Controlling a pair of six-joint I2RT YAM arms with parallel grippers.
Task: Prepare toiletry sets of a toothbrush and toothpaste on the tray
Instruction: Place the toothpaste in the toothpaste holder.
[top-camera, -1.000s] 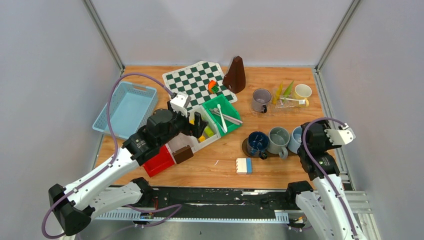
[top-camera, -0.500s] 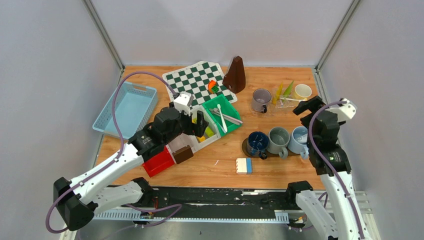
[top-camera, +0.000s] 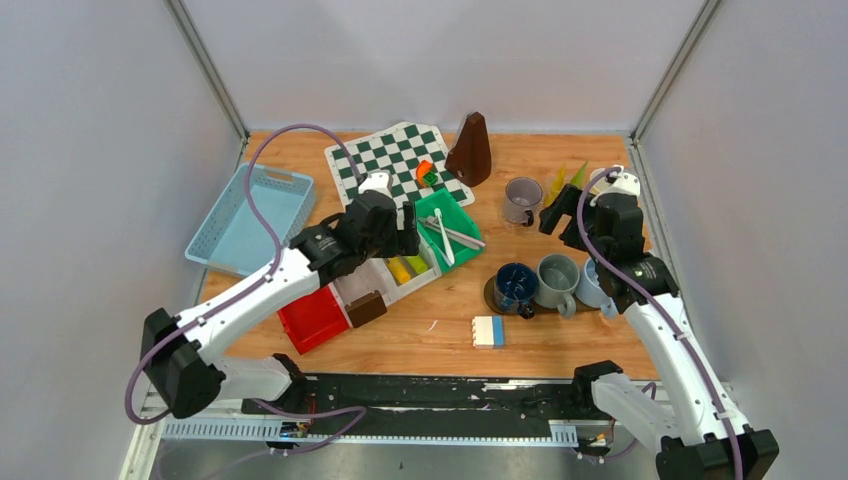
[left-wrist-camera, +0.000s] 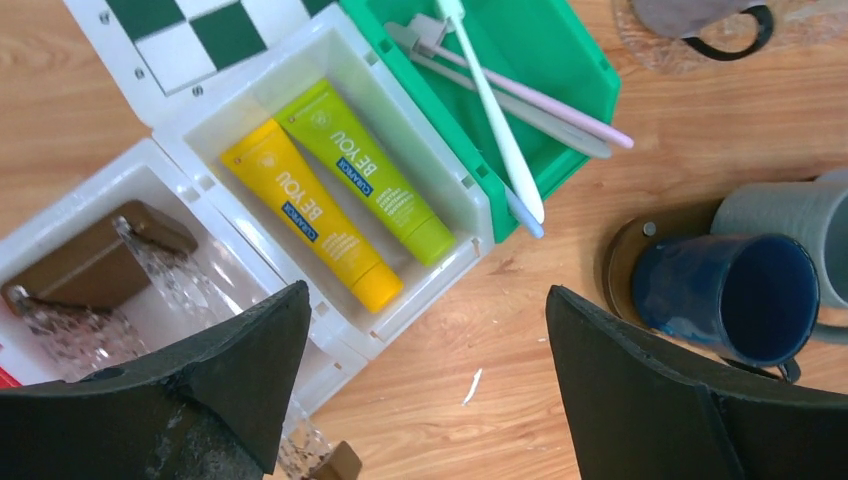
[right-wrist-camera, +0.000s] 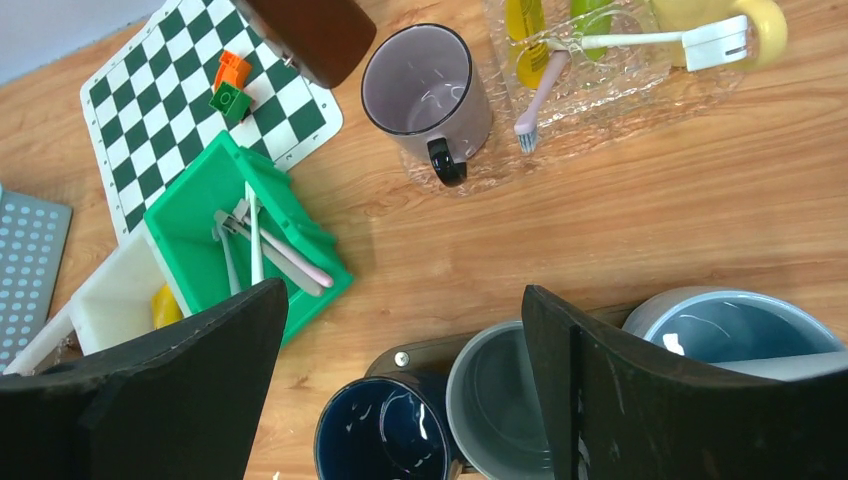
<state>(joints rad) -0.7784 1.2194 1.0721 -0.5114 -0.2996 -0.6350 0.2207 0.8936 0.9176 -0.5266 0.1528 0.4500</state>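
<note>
Swinging away from the light blue mug (right-wrist-camera: 730, 330), the right arm is now reaching toward the clear tray, and the left arm is stretching farther out than a second ago.

Two toothpaste tubes, a yellow tube (left-wrist-camera: 310, 215) and a green tube (left-wrist-camera: 365, 175), are lying side by side and touching in a white bin (left-wrist-camera: 280, 70). In the left wrist view their long axes are running parallel from upper left to lower right, with the flat crimped ends at upper left and the caps pointing lower right. Just beside them, four toothbrushes are lying in a green bin (left-wrist-camera: 570, 60). A whitish toothbrush (left-wrist-camera: 495, 110) is crossing two of the others, and its lower end is sticking out over the bin's rim. The left gripper (left-wrist-camera: 425, 320) is hovering above the white bin with its jaws spread wide, holding nothing.

At the far right, two more tubes and two brushes are resting on the clear tray (right-wrist-camera: 650, 85), between the grey mug (right-wrist-camera: 425, 85) and the pale yellow mug (right-wrist-camera: 765, 20). A pink-handled brush (right-wrist-camera: 540, 90) is pointing its head toward the bottom of the right wrist view. The right gripper (right-wrist-camera: 400, 300) is hanging over bare wood between the tray and the row formed by the dark blue mug (right-wrist-camera: 385, 440), the grey-green mug (right-wrist-camera: 500, 400) and the light blue mug. Its jaws are parted wide and empty.
</note>
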